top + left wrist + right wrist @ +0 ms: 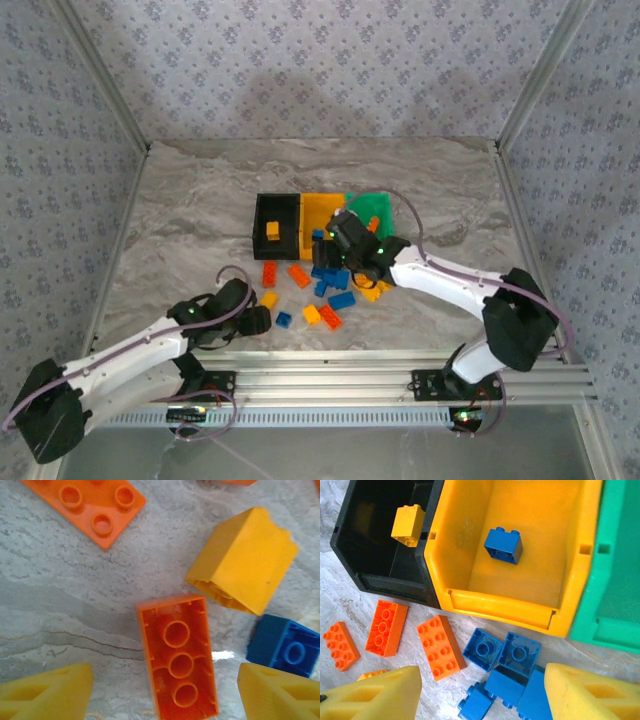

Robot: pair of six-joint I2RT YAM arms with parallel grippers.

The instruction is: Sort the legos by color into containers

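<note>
Legos [298,275] lie loose beside the containers [320,212] — a yellow brick [408,525] sits in the black bin [390,580], a blue brick [503,545] in the yellow bin [495,607]. Left gripper [165,690] gapes over a red-orange brick [177,660], right gripper [480,695] over blue bricks [510,685].

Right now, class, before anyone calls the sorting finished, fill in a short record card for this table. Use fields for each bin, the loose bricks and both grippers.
black bin: one yellow brick inside
yellow bin: one blue brick inside
green bin: contents unclear
loose: red-orange bricks and blue bricks on the table in front of the bins
left gripper: open, upside-down red-orange brick between its fingers, not gripped
right gripper: open, over the blue bricks, holding nothing
</note>
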